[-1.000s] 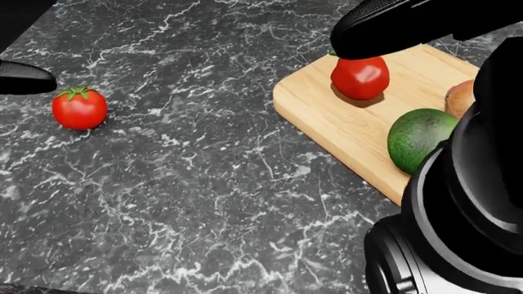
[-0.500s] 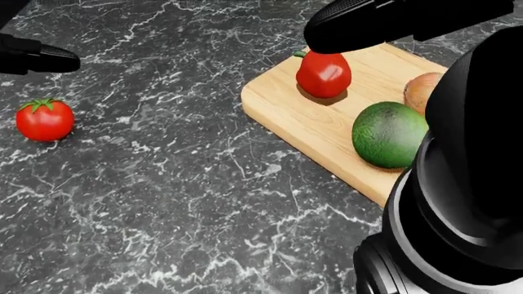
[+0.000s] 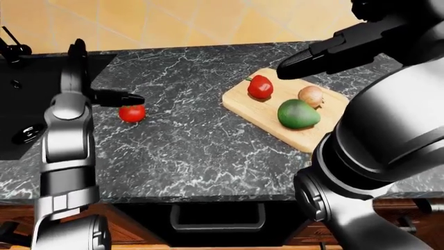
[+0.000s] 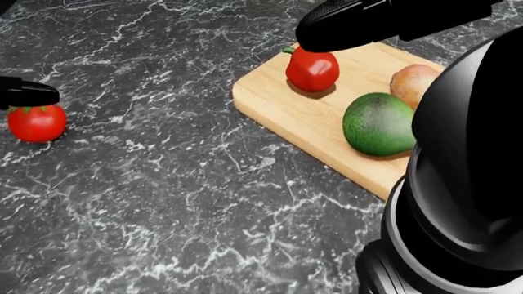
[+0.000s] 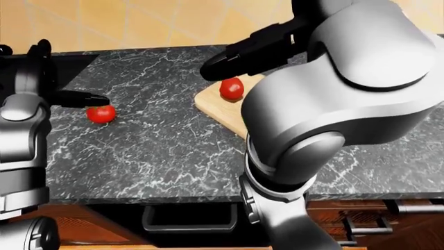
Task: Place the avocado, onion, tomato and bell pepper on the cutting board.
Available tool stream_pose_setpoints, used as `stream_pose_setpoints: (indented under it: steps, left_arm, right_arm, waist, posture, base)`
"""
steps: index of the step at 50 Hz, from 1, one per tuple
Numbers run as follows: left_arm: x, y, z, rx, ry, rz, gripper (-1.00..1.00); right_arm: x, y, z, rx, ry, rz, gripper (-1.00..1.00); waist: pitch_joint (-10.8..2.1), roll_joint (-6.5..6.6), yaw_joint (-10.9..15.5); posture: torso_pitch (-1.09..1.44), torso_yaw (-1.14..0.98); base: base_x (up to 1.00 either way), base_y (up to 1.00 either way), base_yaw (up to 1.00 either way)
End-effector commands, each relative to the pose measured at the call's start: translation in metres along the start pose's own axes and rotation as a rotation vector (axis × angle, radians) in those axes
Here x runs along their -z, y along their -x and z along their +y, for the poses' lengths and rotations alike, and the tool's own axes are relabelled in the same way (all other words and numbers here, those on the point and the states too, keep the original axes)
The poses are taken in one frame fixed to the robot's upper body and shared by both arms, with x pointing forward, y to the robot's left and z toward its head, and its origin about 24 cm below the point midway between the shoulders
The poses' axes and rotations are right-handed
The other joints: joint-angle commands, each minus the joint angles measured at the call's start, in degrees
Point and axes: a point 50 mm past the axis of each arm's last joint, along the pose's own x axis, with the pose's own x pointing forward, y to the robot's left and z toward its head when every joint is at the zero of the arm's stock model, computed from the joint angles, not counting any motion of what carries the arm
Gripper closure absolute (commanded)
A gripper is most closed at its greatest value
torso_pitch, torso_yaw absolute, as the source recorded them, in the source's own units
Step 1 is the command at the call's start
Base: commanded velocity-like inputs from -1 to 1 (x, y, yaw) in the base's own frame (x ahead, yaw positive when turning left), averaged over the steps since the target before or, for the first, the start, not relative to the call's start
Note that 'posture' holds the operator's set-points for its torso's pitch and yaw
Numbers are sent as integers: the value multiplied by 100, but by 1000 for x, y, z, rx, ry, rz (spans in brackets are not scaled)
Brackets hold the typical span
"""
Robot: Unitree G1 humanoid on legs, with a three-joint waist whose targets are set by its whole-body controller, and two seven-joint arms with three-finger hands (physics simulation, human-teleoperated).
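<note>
Dark marbled countertop point(image 3: 187, 151) under a yellow tiled wall, black sink point(image 3: 27, 99) at the left of the left-eye view, drawer with a dark handle point(image 3: 215, 221) below; no brand, label or writing readable anywhere. Wooden cutting board point(image 4: 302, 119) lies at the right, carrying red bell pepper point(image 4: 312, 69), green avocado point(image 4: 377, 124) and onion point(image 4: 412, 81); avocado and onion sit just beside each other, pepper apart at the board's upper corner. Tomato point(image 4: 36, 122) rests on the counter off the board, well apart to the left. Left hand point(image 3: 118, 97) hangs directly above the tomato, dark fingers point(image 4: 24, 94) extended over its top, touching or nearly so, not closed round it; exact spread cannot be told. Right hand point(image 3: 316, 56) hovers high, well clear of the pepper, fingers straight and empty, not gripping. Versus half a second ago, the head view has shifted slightly, board contents unchanged, and the left fingers have dropped from well above the tomato to its stem.
</note>
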Motion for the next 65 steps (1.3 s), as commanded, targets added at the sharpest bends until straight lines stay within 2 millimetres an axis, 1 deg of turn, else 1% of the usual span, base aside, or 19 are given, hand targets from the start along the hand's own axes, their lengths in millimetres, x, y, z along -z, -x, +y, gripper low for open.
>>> stream_pose_setpoints:
  steps: [1, 5, 16, 26, 33, 38, 49, 56, 64, 65]
  left_arm:
    - [-21, 1, 10, -36, 0, -80, -100]
    - [-12, 3, 9, -23, -6, -40, -100]
    - [-9, 5, 6, -6, 0, -17, -100]
    - [5, 10, -1, 33, -12, 24, -100]
    - [12, 13, -3, 44, -21, 35, -100]
    - [15, 13, -5, 53, -27, 39, -100]
    - [22, 15, -7, 66, -35, 43, -100]
    - [28, 18, -5, 68, -37, 54, -100]
    - [31, 17, -6, 68, -34, 58, -100]
    - [32, 18, -6, 69, -32, 59, -91]
  right_arm:
    - [-8, 3, -3, 23, 11, -39, -100]
    - [-7, 3, -2, 22, 13, -36, -100]
    - [-7, 1, -3, 23, 15, -35, -100]
    - [-5, 2, -4, 24, 12, -31, -100]
    - [-2, 1, -2, 19, 8, -27, -100]
    - [0, -1, 0, 18, 8, -25, -100]
    - [3, 1, 1, 16, 4, -23, -100]
    - [1, 1, 0, 17, 3, -25, -100]
    - [-1, 0, 0, 14, 4, -28, -100]
    - [-1, 0, 0, 14, 6, -27, -100]
  waist:
    - [-157, 30, -7]
    - [-165, 45, -21]
    - [-180, 50, -39]
    - [-191, 44, -31]
    - [-197, 27, -20]
    - [-201, 13, -3]
    - [-200, -9, 26]
    - [-199, -11, 31]
    - [-198, -9, 39]
    - [-199, -9, 38]
  posture:
    - [0, 14]
    - [0, 14]
    - [0, 14]
    - [0, 14]
    - [0, 14]
    - [0, 14]
    - [0, 14]
    - [0, 14]
    - [0, 14]
    - [0, 14]
  base:
    - [0, 0, 0]
    - [0, 0, 0]
    - [0, 0, 0]
    - [0, 0, 0]
    - [0, 0, 0]
    - [0, 0, 0]
    - [0, 0, 0]
    - [0, 0, 0]
    - [0, 0, 0]
    - [0, 0, 0]
